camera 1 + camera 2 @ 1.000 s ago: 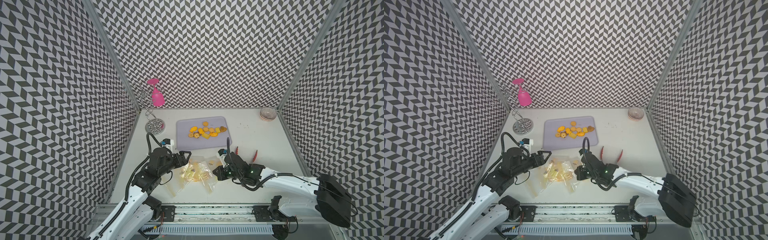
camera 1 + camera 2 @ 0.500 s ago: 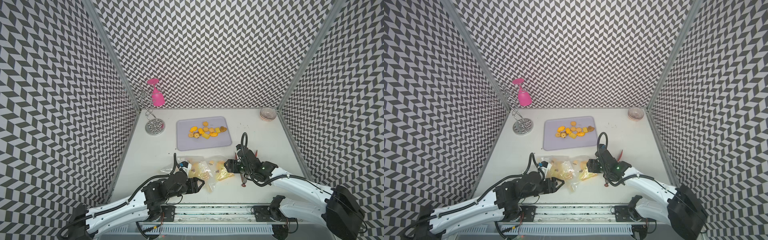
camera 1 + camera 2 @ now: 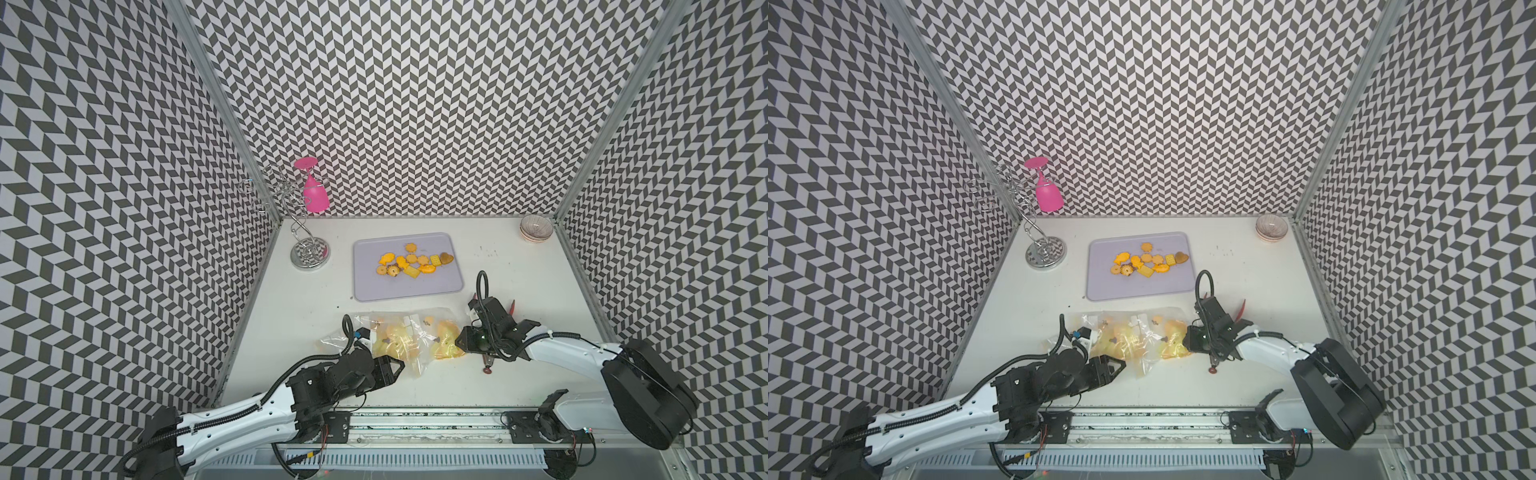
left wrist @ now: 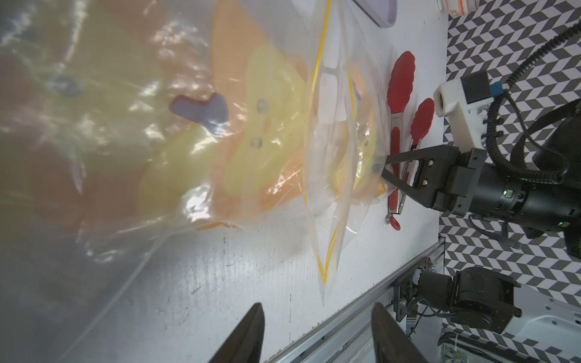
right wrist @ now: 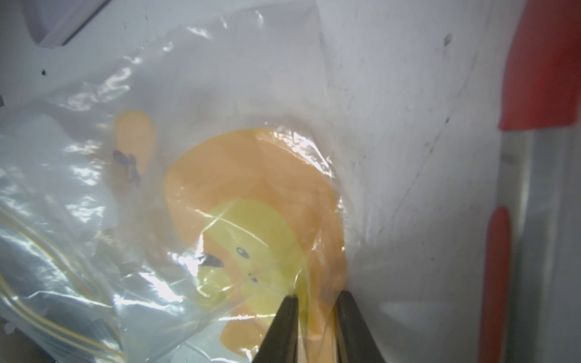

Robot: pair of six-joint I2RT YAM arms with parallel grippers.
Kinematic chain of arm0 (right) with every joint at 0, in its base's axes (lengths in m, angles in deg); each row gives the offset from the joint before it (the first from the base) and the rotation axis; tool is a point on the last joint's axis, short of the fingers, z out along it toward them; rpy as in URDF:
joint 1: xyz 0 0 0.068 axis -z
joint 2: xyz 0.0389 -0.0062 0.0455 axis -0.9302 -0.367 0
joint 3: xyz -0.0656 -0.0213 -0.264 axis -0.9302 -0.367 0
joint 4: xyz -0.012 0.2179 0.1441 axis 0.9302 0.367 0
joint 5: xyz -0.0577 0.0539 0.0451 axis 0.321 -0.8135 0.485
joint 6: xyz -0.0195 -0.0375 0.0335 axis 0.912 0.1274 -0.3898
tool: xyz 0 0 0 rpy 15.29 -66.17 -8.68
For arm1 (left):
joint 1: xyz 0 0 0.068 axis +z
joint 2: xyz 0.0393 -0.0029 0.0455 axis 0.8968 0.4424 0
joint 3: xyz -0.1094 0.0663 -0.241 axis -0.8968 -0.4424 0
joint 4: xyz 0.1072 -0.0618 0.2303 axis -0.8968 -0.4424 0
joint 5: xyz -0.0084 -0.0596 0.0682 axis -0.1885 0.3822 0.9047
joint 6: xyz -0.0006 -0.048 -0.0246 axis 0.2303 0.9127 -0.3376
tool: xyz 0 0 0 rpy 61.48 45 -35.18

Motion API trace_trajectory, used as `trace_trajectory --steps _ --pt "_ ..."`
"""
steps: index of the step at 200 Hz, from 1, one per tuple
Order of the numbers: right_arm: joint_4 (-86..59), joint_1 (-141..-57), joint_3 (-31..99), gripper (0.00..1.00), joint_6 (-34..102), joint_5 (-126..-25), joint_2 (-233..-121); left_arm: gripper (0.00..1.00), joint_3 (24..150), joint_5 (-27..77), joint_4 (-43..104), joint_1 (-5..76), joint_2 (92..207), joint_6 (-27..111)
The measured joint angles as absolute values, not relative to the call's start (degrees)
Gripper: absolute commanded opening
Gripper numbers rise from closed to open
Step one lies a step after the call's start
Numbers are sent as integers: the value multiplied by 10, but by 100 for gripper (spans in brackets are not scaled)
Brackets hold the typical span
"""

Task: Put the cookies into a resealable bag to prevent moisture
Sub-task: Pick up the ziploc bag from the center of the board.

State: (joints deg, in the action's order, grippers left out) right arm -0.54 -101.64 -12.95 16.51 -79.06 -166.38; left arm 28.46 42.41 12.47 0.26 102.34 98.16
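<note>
Hovering released, the left end effector (image 3: 395,368) is facing the resealable bag's (image 3: 399,338) near edge; cookies (image 3: 413,262) are lying on the far tray (image 3: 365,286); the right end effector (image 3: 459,343) is straddling the bag's right edge, grip unclear. Seemingly bag-opening; next, spreading its mouth.

Cookies (image 3: 411,264) clustered on tray (image 3: 444,284); bag (image 3: 399,338) crumpled nearby

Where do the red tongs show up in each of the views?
Top view: red tongs mostly hidden under the right arm, beside the bag.
Top view: same spot, red tip poking out.
Left wrist: beyond the bag, next to the right claw, tongs at.
Right wrist: close, blurred, beside the bag.
Shared landmark: the bag.
</note>
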Motion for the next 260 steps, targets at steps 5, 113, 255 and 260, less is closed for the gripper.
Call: trace_trajectory --steps 5,113,255,260 --pt "-9 -1013 -132 18 165 -795 -1664 54 284 424 128 5 1026 982" --pt "-35 -987 -149 13 172 -836 -1664 41 278 375 238 133 1099 928" --pt "-46 -983 -156 11 174 -848 -1663 36 264 331 346 133 1197 904" --pt "-48 -983 -158 11 174 -849 -1663 35 264 329 350 133 1200 904"
